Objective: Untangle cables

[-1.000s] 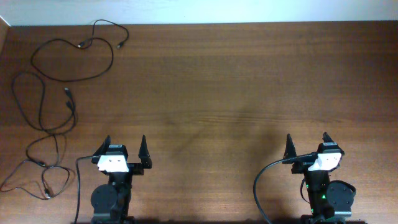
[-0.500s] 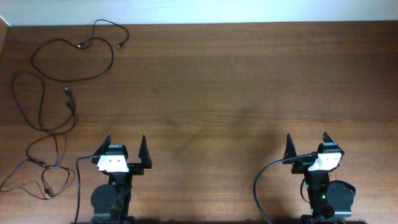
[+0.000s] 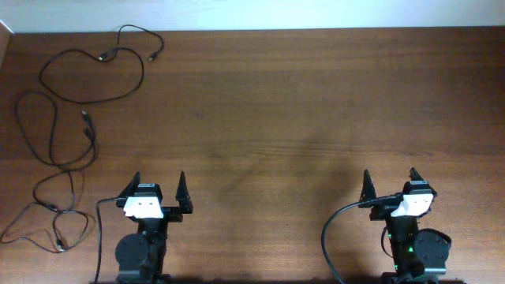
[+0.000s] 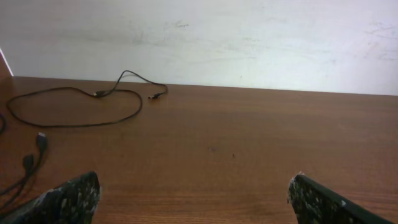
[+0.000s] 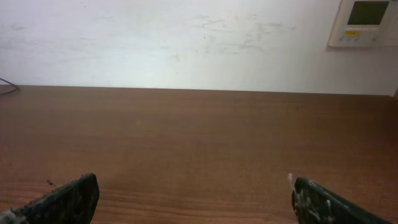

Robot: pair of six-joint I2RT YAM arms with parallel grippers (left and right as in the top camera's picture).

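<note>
The cables (image 3: 89,130) lie loose on the table's (image 3: 300,102) far left, well apart from both arms. One wide loop (image 3: 143,75) sits near the back edge, with two small plug ends beside it. A narrower loop runs down the left side. Nearest the left arm is a small knot (image 3: 57,222) of crossing strands, where which cord passes over which is too fine to make out. One strand there reaches the picture's left edge.

The left wrist view shows the back loop (image 4: 96,93) whole, but only two plugs (image 4: 41,138) and a stub of the side loop, cut off at the left border. The right wrist view catches just a sliver of cord (image 5: 7,86) at its left edge.

The left gripper (image 3: 158,180) stands at the near edge with fingers spread and nothing between them. The right gripper (image 3: 390,175) is likewise spread and empty. In each wrist view only the fingertips (image 4: 71,196) (image 5: 68,198) show, at the bottom corners.

A thicker black lead (image 3: 327,237) curves beside the right arm and leaves the frame below. On the wall (image 5: 186,43), a panel (image 5: 364,25) is cropped at the top corner, its display unreadable.
</note>
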